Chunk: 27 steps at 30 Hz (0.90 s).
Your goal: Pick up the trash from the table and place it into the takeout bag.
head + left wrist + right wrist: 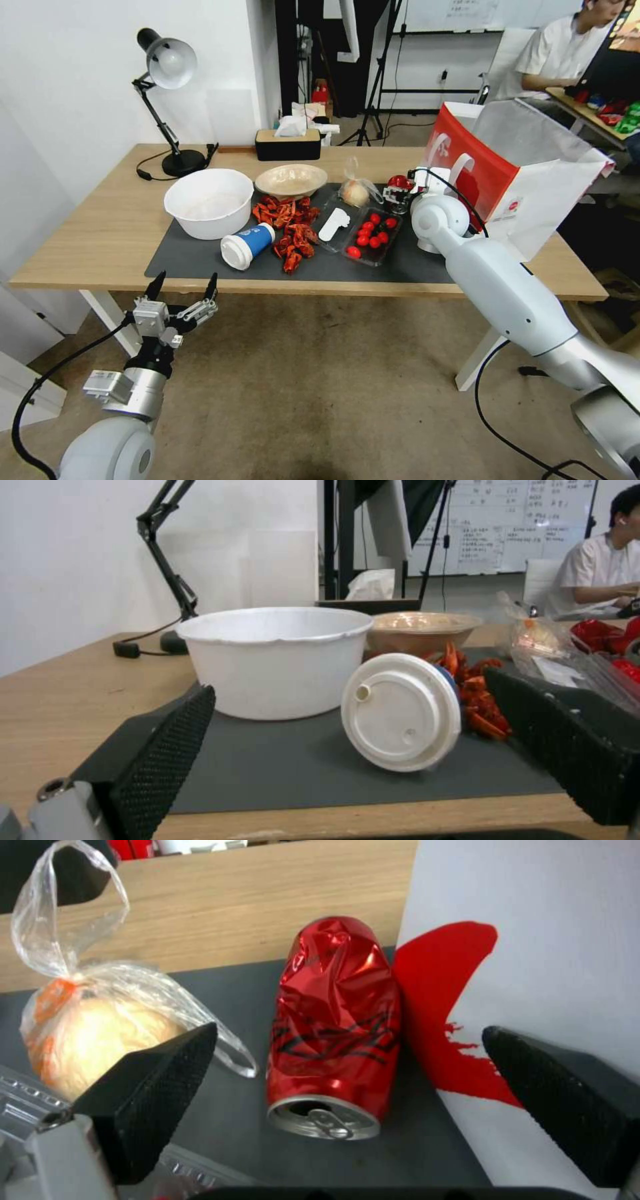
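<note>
The right gripper (347, 1100) is hanging over the crushed red can (337, 1025), its fingers spread wide on either side of the can and touching nothing. The can is lying on its side on the dark grey mat (200, 257), its open end turned toward the wrist camera, pressed close against the white and red wall of the takeout bag (527, 173). On the can's other side, just beside it, the clear bag with pale lump (93, 1030) is sitting with its knotted top sticking up.

The takeout bag is standing upright at the right end of the counter (100, 227), mouth open, its loop handles facing the mat. Left of the can a clear tray of small red tomatoes (373, 235) is lying on the mat, and left of that a heap of red shell scraps (288, 227). The blue-white lidded paper cup (248, 245) is lying tipped on its side against the scraps, lid pointing toward the mat's near edge. Behind the cup the white bowl (209, 202) is standing upright, with the shallow beige bowl (291, 180) farther back toward the takeout bag.

The left gripper (182, 288) is hovering off the counter's near edge, in front of the cup, fingers parted and holding nothing. A black desk lamp (167, 100) and a tissue box (288, 143) are standing at the back of the counter.
</note>
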Available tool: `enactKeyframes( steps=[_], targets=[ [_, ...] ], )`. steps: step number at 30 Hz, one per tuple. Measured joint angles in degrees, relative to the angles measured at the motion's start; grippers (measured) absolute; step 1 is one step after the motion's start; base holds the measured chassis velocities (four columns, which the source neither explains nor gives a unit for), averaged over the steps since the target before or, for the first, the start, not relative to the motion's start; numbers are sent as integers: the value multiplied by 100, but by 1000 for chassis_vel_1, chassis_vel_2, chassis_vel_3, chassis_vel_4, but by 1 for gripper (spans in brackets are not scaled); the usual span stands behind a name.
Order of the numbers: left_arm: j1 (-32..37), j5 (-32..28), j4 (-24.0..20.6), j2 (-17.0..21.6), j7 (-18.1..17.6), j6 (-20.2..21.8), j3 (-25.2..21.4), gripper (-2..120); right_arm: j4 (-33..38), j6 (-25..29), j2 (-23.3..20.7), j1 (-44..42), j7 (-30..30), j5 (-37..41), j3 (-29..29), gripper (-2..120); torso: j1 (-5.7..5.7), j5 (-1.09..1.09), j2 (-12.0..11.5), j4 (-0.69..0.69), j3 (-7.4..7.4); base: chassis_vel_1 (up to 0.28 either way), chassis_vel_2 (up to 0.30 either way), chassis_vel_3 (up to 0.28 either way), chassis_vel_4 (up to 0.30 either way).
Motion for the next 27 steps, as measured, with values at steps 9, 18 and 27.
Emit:
enactKeyframes(
  steps=[9, 18, 27],
  targets=[
    [3, -3, -2, -11, 1, 0, 4, 100, -148, -68, 23, 73, 24, 131, -44, 100, 0, 0, 0, 0, 0, 0, 0, 0, 0],
    [-22, -41, -14, 12, -5, 19, 30, 100, -352, -126, 106, 171, 17, 225, -95, 100, 0, 0, 0, 0, 0, 0, 0, 0, 0],
    [-28, -50, -24, 22, -1, 26, 40, 100, -564, -126, 155, 288, -29, 254, -149, 100, 0, 0, 0, 0, 0, 0, 0, 0, 0]
  ],
)
